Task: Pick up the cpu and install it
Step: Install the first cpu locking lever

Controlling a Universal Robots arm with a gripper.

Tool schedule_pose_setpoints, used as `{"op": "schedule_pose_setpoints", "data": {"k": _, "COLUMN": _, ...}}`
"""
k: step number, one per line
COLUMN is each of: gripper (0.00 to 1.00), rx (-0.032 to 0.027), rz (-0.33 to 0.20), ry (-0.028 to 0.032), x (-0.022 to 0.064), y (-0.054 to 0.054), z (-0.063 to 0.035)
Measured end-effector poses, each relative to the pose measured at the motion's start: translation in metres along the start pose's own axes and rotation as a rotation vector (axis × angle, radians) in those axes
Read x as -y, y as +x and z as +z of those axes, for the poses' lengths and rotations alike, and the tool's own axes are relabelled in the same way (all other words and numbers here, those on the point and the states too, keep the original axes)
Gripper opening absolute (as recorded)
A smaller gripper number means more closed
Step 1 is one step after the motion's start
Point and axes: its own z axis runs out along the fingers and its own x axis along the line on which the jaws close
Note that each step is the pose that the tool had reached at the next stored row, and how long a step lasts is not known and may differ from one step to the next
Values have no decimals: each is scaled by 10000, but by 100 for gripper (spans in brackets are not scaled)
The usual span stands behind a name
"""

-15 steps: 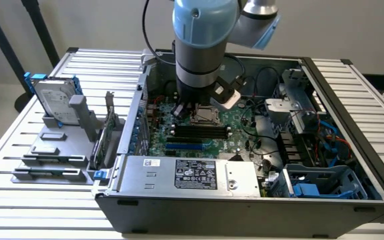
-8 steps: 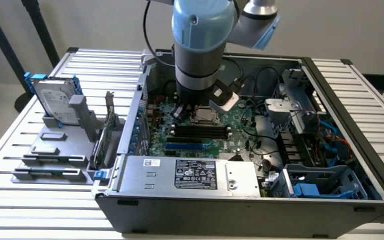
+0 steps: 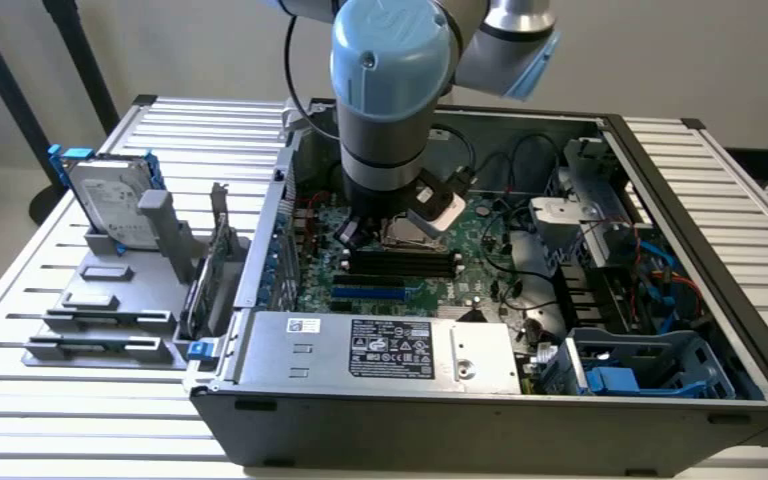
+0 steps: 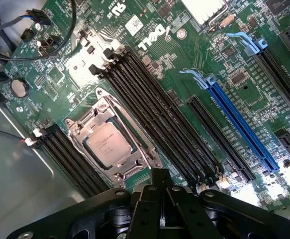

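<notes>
Hovered clenched and empty-looking, gripper [image 4: 158, 175] just off the socket [image 4: 114, 141] edge, cpu [image 4: 109, 144] already sitting flat inside that socket frame.

Exterior view: high, looks down at an angle over the open computer case [image 3: 491, 300] on the slatted surface [image 3: 64, 400], arm in the upper middle, whole case in frame. Wrist view: close above the motherboard [image 4: 184, 64], looks steeply down past the claw [image 4: 159, 199]. Shared: the socket [image 4: 112, 142] and black memory slots [image 4: 159, 119].
</notes>
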Motion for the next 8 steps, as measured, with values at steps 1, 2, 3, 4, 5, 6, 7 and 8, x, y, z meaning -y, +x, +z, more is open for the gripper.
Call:
{"op": "schedule_pose_setpoints", "data": {"k": 1, "gripper": 11, "rx": -7, "rz": -4, "ry": -8, "x": 1, "y": -6, "z": 16}}
{"op": "schedule_pose_setpoints", "data": {"k": 2, "gripper": 11, "rx": -17, "rz": -8, "ry": -16, "x": 2, "y": -11, "z": 34}}
{"op": "schedule_pose_setpoints", "data": {"k": 3, "gripper": 11, "rx": -23, "rz": -11, "ry": -23, "x": 2, "y": -13, "z": 47}}
{"op": "schedule_pose_setpoints", "data": {"k": 4, "gripper": 11, "rx": -28, "rz": -15, "ry": -31, "x": 4, "y": -15, "z": 60}}
{"op": "schedule_pose_setpoints", "data": {"k": 5, "gripper": 11, "rx": -32, "rz": -18, "ry": -36, "x": 7, "y": -16, "z": 73}}
{"op": "schedule_pose_setpoints", "data": {"k": 6, "gripper": 11, "rx": -36, "rz": -21, "ry": -42, "x": 11, "y": -15, "z": 84}}
{"op": "schedule_pose_setpoints", "data": {"k": 7, "gripper": 11, "rx": -39, "rz": -23, "ry": -46, "x": 15, "y": -14, "z": 94}}
{"op": "schedule_pose_setpoints", "data": {"k": 8, "gripper": 11, "rx": -43, "rz": -25, "ry": -50, "x": 19, "y": -13, "z": 104}}
